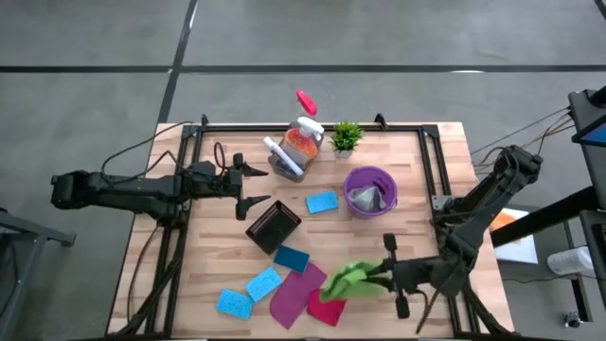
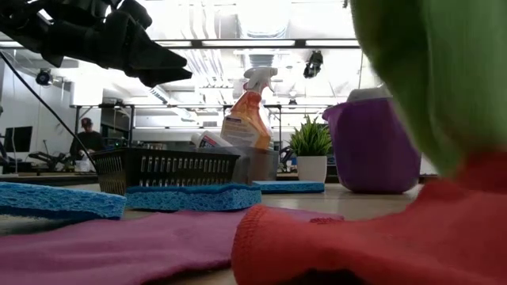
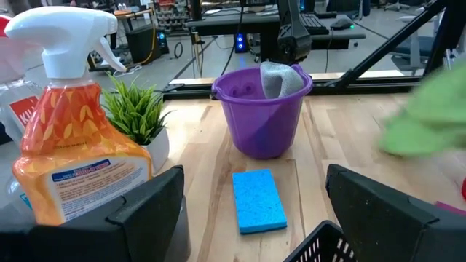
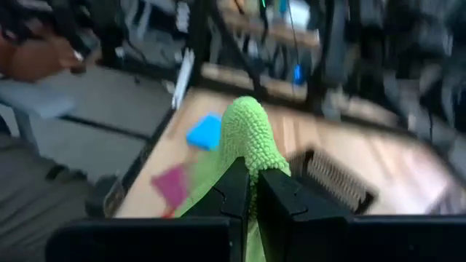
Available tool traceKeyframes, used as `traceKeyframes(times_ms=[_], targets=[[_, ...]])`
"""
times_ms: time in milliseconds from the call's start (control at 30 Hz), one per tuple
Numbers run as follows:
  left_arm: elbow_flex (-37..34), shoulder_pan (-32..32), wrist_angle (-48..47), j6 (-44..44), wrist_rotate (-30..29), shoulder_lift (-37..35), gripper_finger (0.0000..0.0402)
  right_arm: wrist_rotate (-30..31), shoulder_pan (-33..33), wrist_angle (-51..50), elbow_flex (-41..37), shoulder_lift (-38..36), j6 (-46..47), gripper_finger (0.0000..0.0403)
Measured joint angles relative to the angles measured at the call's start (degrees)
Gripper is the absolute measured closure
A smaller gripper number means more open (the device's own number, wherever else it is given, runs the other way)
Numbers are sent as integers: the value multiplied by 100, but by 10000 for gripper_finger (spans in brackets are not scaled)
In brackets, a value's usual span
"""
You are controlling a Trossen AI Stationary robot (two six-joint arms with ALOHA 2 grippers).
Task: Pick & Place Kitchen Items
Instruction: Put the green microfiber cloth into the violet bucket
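Right claw (image 1: 377,277) pinched shut on the green cloth (image 1: 347,279), lifted just beside the red cloth (image 1: 327,309) — I judge the thin pinch could slip, dropping it short of the purple bucket (image 1: 370,192); left claw (image 1: 254,186) wide open, empty

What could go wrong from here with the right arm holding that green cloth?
1. The right gripper pinches only a small fold of the green cloth; it could slip free in transit.
2. The hanging cloth is just above the red cloth and magenta cloth, so it may drag them.
3. The purple bucket already holds a grey cloth; a drop there could spill over.
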Motion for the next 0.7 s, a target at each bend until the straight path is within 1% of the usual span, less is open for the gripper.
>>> traceKeyframes(times_ms=[100,200,300,367,467,533,700], targets=[[0,0,0,0,0,2,66,-219,-127,1262,-297,-4,-997,385],[0,0,10,0,0,0,66,-638,-354,2790,-795,0,-1858,385],[0,0,13,0,0,0,66,-1278,-682,4288,-1379,10,-2398,385],[0,0,15,0,0,0,66,-1708,-925,4920,-1700,-20,-2525,385],[0,0,24,-2,0,2,66,-2009,-1216,5140,-2044,-335,-2568,385],[0,0,23,-2,0,1,66,-2035,-1340,5150,-2206,-665,-2644,385],[0,0,22,-2,0,2,66,-2046,-1350,4921,-2360,-1798,-3445,385]])
